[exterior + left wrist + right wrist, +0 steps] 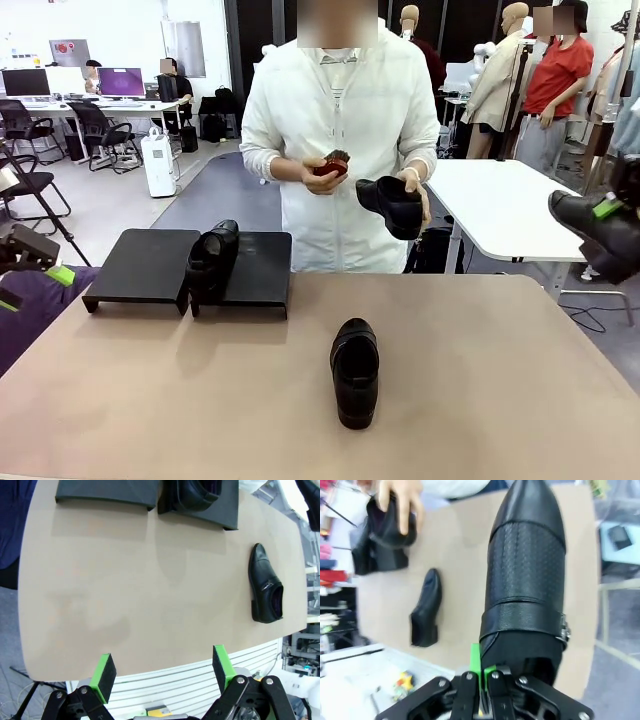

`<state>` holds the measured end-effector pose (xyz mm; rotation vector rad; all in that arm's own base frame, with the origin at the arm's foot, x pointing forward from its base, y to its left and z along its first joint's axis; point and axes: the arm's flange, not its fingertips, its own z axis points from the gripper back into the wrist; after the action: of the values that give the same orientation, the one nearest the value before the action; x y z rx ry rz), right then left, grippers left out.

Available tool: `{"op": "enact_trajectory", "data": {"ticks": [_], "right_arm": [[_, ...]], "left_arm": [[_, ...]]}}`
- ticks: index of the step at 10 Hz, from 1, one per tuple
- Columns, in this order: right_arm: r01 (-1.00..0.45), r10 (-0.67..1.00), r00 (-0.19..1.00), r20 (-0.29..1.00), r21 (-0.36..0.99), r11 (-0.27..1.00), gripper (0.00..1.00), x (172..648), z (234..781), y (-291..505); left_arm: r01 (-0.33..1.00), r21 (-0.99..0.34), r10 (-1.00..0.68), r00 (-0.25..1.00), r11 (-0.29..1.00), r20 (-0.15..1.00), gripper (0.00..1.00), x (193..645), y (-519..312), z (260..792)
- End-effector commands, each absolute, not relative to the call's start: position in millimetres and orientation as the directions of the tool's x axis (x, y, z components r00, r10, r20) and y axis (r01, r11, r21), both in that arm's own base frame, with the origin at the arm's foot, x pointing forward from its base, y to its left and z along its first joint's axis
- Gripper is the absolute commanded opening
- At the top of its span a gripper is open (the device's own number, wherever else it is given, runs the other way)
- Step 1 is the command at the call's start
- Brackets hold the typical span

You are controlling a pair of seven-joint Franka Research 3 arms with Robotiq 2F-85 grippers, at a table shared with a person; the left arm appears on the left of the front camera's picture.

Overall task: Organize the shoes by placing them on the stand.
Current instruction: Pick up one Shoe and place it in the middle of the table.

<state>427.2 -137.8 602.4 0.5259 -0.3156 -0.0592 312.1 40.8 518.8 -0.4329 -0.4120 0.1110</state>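
Front view: at far right, up off the tabletop (500,400), right claw (608,214) pinching the lifted shoe (592,228) by its heel end, toe aimed in toward the middle. Carried high, prob. to clear the other shoes en route to the stand. Raised at the left edge, left claw (35,282), near the stand but touching nothing, likely parked out of the right arm's way. Stand in two parts: left platform (135,262) bare. On the right platform (258,270), the stand shoe (212,255) set at the left edge by the gap, w/ room beside it for a mate. Mid-front on the tabletop, the loose shoe (355,372) lying flat, not yet handled. At the far side, a person (340,110) w/ the fourth shoe (392,205) in one hand and a small reddish thing, maybe a brush (332,163), in the other. Looks like cleaning before it joins the rest.

Left wrist view: left claw (164,672) spread wide, nothing between the green pads, bare tabletop beneath. Loose shoe (266,592) well apart at picture right. Stand along the top edge.

Right wrist view: right claw (482,667) pressed together on the rear collar of the lifted shoe (527,580), toe running away along the fingers. Heel grip prob. chosen to leave the sole free for a flat set-down. Beyond, loose shoe (426,607) on the tabletop and the person's hand (400,500) on the fourth shoe. Stand blurred there but visible.

By this layout, one of four placed so far.
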Motion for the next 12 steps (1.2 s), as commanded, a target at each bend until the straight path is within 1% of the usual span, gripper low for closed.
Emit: {"op": "enact_trajectory", "data": {"ticks": [1,2,3,4,5,6,7,8,9,11,12], "right_arm": [[0.004,-0.223,0.912,0.345,0.535,0.845,0.00,392.3,590.4,-124.7],[-0.002,-0.221,0.908,0.356,0.530,0.848,0.00,389.0,579.9,-126.7],[-0.021,-0.157,0.941,0.300,0.515,0.857,0.00,401.0,604.5,-135.7],[-0.021,-0.157,0.941,0.300,0.515,0.857,0.00,401.0,604.5,-135.7],[-0.013,-0.176,0.933,0.314,0.517,0.856,0.00,381.6,593.2,-134.5],[-0.152,-0.045,0.949,0.312,0.578,0.802,0.00,410.9,576.9,-118.7],[-0.202,-0.003,0.943,0.332,0.582,0.787,0.00,424.7,576.8,-97.9],[-0.185,-0.026,0.934,0.357,0.543,0.819,0.00,420.0,585.4,-98.6],[-0.106,-0.110,0.928,0.356,0.535,0.838,0.00,402.5,595.5,-136.3],[0.009,-0.239,0.919,0.314,0.587,0.809,0.00,361.2,600.1,-196.9],[0.098,-0.342,0.888,0.307,0.599,0.794,0.00,338.3,599.1,-222.2]], "left_arm": [[0.002,-0.442,0.180,0.911,0.897,0.370,1.00,311.7,42.5,519.8],[0.002,-0.442,0.180,0.911,0.897,0.370,1.00,311.7,42.5,519.8],[0.002,-0.442,0.180,0.911,0.897,0.370,1.00,311.7,42.5,519.8],[0.002,-0.442,0.180,0.911,0.897,0.370,1.00,311.7,42.5,519.8],[0.002,-0.442,0.180,0.911,0.897,0.370,1.00,311.7,42.5,519.8],[0.002,-0.442,0.180,0.911,0.897,0.370,1.00,311.7,42.5,519.8],[0.002,-0.442,0.180,0.911,0.897,0.370,1.00,311.7,42.5,519.8],[0.002,-0.442,0.180,0.911,0.897,0.370,1.00,311.7,42.5,519.8],[0.002,-0.442,0.180,0.911,0.897,0.370,1.00,311.7,42.5,519.8],[0.002,-0.442,0.180,0.911,0.897,0.370,1.00,311.7,42.5,519.8],[0.002,-0.442,0.180,0.911,0.897,0.370,1.00,311.7,42.5,519.8]]}}
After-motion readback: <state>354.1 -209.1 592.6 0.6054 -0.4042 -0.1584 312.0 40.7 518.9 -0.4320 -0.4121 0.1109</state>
